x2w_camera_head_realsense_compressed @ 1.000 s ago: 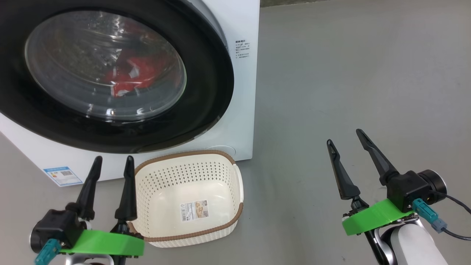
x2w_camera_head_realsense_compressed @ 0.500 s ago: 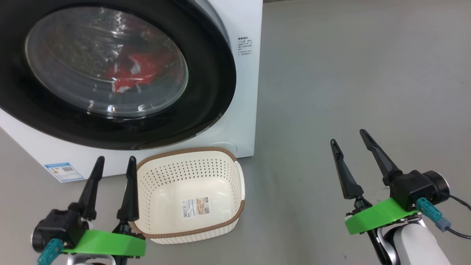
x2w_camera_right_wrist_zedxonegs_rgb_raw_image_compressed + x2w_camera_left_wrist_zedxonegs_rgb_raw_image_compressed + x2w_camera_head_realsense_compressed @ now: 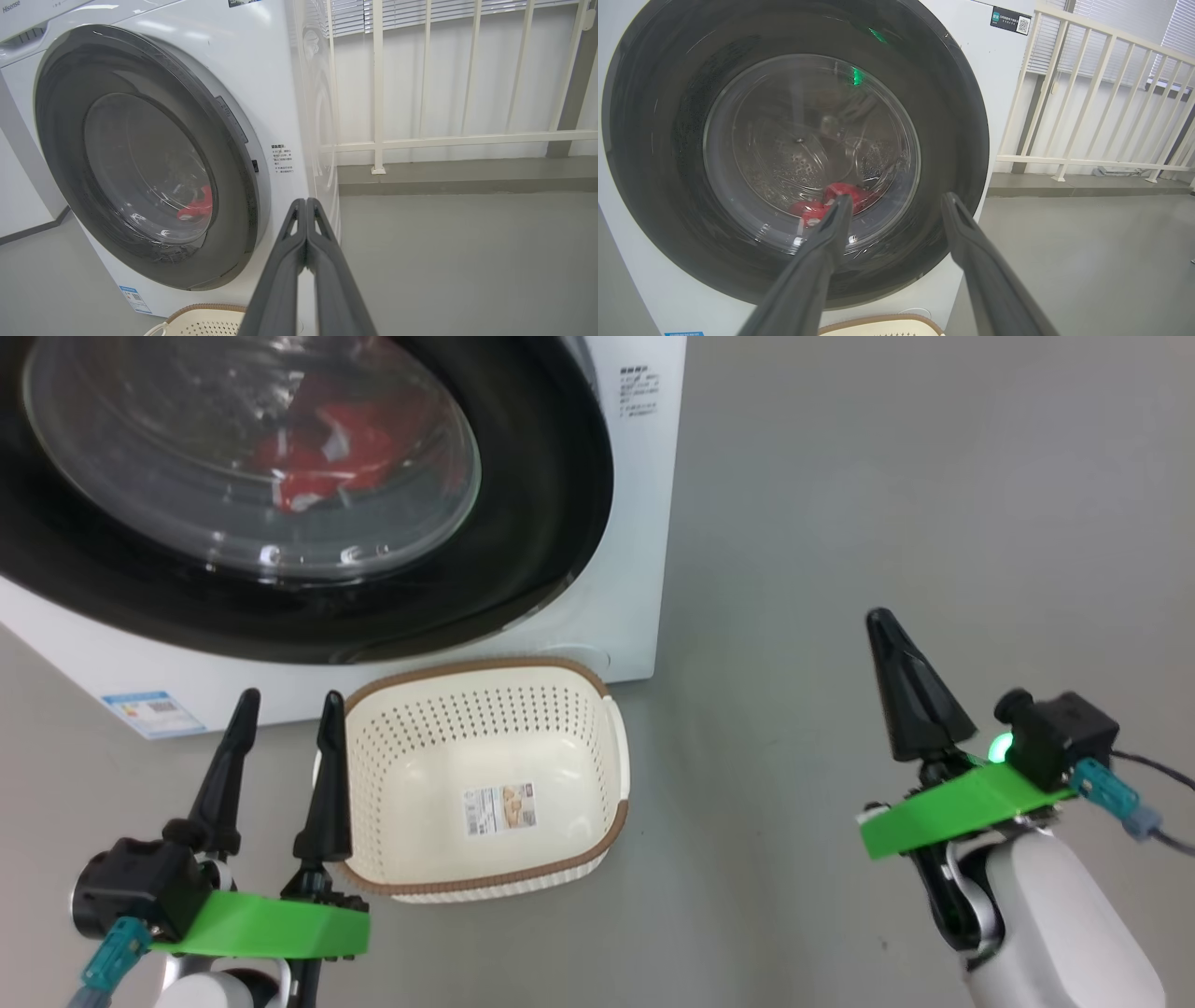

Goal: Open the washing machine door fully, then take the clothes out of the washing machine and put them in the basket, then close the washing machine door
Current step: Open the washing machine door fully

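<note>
The washing machine door [image 3: 523, 551], closed at the upper left of the head view, is judged stiff and glossy, best taken at its black rim's right edge. The clothes [image 3: 317, 448], judged soft and light, are seen behind it; just a paper label [image 3: 502, 807] is held by the basket [image 3: 485, 668] at lower centre. The right gripper [image 3: 882, 621] is pinched together on nothing, the left gripper [image 3: 289, 698] spread wide.

The grey floor [image 3: 887, 504] bears the washing machine [image 3: 644, 523] and, just before it, the basket [image 3: 467, 728].
</note>
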Robot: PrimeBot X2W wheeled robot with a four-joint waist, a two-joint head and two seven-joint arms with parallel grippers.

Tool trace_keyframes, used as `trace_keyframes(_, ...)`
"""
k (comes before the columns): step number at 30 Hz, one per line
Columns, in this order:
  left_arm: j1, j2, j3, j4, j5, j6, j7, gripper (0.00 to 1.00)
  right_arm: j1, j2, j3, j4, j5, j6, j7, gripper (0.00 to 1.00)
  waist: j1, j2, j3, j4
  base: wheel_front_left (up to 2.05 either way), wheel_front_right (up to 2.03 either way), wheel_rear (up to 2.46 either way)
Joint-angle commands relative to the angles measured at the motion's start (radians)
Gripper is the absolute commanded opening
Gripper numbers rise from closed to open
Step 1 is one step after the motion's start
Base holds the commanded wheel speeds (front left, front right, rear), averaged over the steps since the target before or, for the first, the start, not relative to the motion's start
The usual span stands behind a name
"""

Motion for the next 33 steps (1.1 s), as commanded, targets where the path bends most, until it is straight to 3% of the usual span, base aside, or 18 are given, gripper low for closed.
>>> trace_keyframes(1,-0.031,0.018,0.026,-0.030,0.017,-0.005,-0.012,1.00,-0.056,0.003,0.045,0.004,0.070,-0.001,-0.006,0.00,0.0000,-0.0001,0.034,0.015,0.00,0.00,0.00)
trace_keyframes(5,-0.047,0.018,0.018,-0.046,0.018,-0.006,-0.012,1.00,-0.140,-0.014,0.101,0.089,0.251,-0.001,-0.006,0.00,0.0000,-0.0001,0.072,0.029,0.00,0.00,0.00)
trace_keyframes(6,-0.047,0.018,0.018,-0.046,0.018,-0.006,-0.012,1.00,-0.140,-0.014,0.101,0.089,0.251,-0.001,-0.006,0.00,0.0000,-0.0001,0.072,0.029,0.00,0.00,0.00)
trace_keyframes(10,-0.063,0.018,0.010,-0.067,0.021,-0.006,-0.012,1.00,-0.237,-0.050,0.171,0.125,0.464,-0.001,0.010,0.00,0.0000,-0.0001,0.114,0.047,0.00,0.00,0.00)
trace_keyframes(17,-0.090,0.018,-0.012,-0.086,0.025,-0.006,-0.012,1.00,-0.375,-0.161,0.257,0.062,0.820,-0.001,0.100,0.00,0.0000,-0.0001,0.188,0.093,0.00,0.00,0.00)
trace_keyframes(24,-0.117,0.018,-0.036,-0.104,0.020,-0.006,-0.012,1.00,-0.498,-0.223,0.236,0.014,1.135,-0.001,0.248,0.04,0.0000,-0.0001,0.271,0.138,0.00,0.00,0.00)
trace_keyframes(33,-0.171,0.018,-0.057,-0.154,0.009,-0.006,-0.012,1.00,-0.677,-0.237,0.196,0.047,1.270,-0.001,0.392,0.00,0.0000,-0.0001,0.387,0.178,0.00,0.00,0.00)
